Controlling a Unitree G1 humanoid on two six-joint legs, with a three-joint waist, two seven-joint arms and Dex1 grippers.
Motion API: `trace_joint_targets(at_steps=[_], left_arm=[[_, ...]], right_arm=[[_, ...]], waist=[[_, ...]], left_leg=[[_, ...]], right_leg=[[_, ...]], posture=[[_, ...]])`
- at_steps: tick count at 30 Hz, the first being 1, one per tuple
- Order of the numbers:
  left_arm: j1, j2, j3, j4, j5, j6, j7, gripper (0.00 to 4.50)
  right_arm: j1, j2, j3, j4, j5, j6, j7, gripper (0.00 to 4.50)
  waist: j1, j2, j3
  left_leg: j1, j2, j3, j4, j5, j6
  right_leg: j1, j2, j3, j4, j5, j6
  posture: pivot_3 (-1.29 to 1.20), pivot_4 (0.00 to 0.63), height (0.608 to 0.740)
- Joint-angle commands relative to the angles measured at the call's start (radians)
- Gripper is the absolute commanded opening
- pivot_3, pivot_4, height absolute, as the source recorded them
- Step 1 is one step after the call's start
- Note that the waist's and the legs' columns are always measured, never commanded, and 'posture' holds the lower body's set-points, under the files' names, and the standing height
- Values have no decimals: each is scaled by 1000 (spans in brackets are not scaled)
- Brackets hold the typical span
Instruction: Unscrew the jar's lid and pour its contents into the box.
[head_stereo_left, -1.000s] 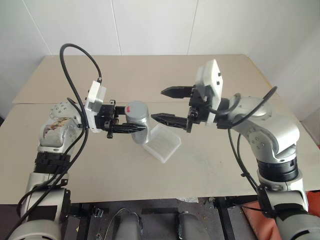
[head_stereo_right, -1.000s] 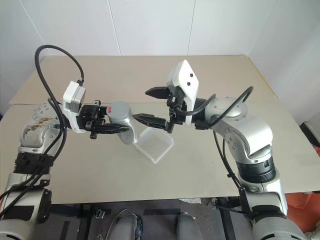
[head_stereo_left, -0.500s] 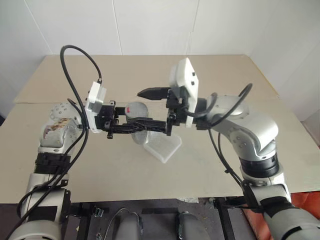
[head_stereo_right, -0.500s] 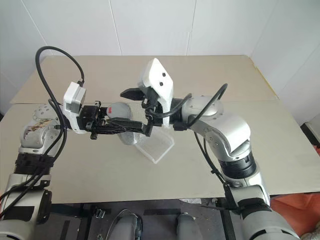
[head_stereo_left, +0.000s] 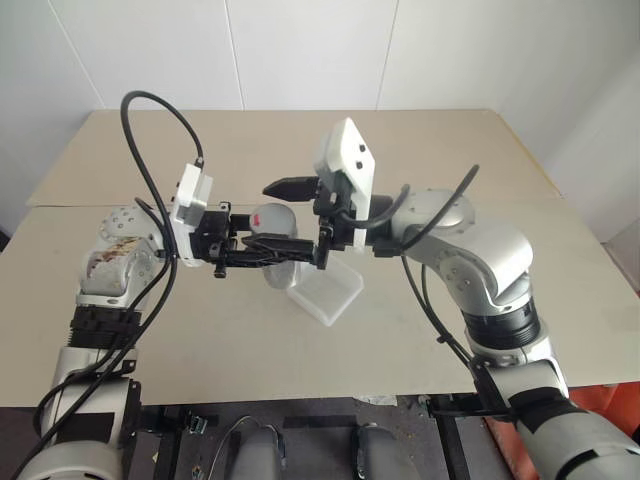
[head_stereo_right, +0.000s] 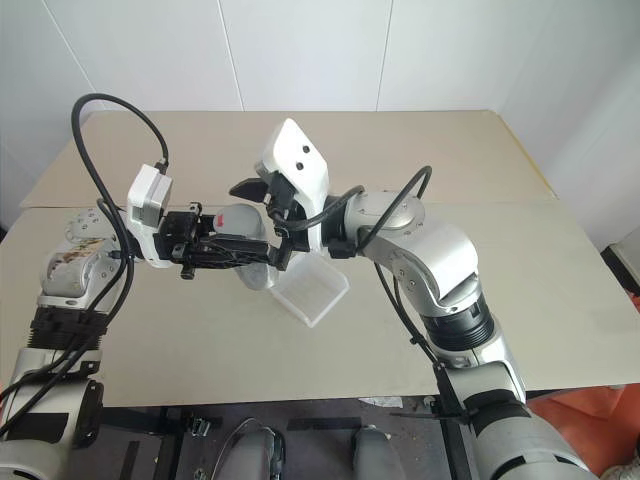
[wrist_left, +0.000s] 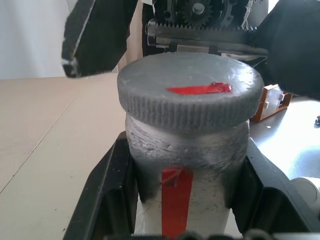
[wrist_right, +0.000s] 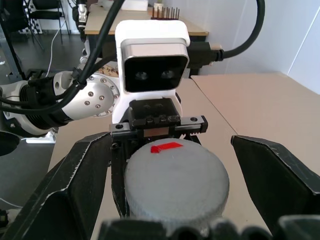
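**Right gripper closes in around the lid, jaws still spread**

Over the last second the right gripper (head_stereo_left: 287, 215) has swept across from beside the jar to straddle its capped end. A second ago its fingers hung clear of the jar and above the box; now one finger lies on each side of the lid (wrist_right: 176, 180), wide apart and not yet touching it, as the right wrist view shows.

The left gripper (head_stereo_left: 258, 252) has not shifted: its fingers are clamped tight on the jar (wrist_left: 186, 165), holding it in the air above the table (head_stereo_left: 420, 160), with the capped end facing up.

The lid is still seated on the jar, so unscrewing has not begun; the approach looks finished and closing on the cap seems next.

The box (head_stereo_left: 328, 290) rests on the table just below the jar. The contents cannot be made out through the jar's cloudy wall.
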Motion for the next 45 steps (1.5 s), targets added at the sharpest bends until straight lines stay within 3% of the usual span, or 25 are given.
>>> trace_joint_targets(at_steps=[1,5,11,18,26,31,39,45], left_arm=[[-6,13,19,-40,-15,-2,3,2031],[-4,16,22,-42,-16,-2,3,2031],[4,17,21,-52,-18,0,8,2031],[12,18,16,-54,-14,-2,7,2031],[30,20,3,-54,-1,-19,-5,2031],[37,17,12,-56,-1,-21,12,2031],[56,9,80,-69,-8,-25,135,2031],[67,11,97,-81,4,-48,197,2031]], right_arm=[[-29,4,-7,-15,0,-3,8,4424],[-31,5,-8,-12,1,1,15,4263],[-38,9,-18,-4,3,4,11,2732],[-51,10,-63,7,30,27,-3,2731],[-93,-48,-201,56,132,94,1,2731],[-58,-110,-271,59,75,59,-55,2731],[291,-241,-359,5,-56,51,-210,2731],[560,-263,-263,-19,-213,-39,-275,2731]], waist=[[0,0,0],[-1,0,0],[-1,0,0],[-1,0,0],[2,0,0],[2,0,0],[4,0,0],[-4,0,0]], left_leg=[[0,0,0,0,0,0],[0,0,0,0,0,0],[0,0,0,0,0,0],[0,0,0,0,0,0],[0,0,0,0,0,0],[0,0,0,0,0,0],[-1,-1,0,-1,0,0],[0,-1,1,-1,0,0]], right_leg=[[0,0,0,0,0,0],[0,0,0,0,0,0],[0,0,0,0,0,0],[0,0,0,0,0,0],[0,-1,0,0,0,0],[0,0,0,0,0,0],[0,-2,0,-1,0,0],[0,-1,1,-1,0,0]], posture=[[0,150,740],[0,150,740],[0,150,740],[0,150,740],[0,150,740],[0,150,740],[0,150,740],[0,150,740]])
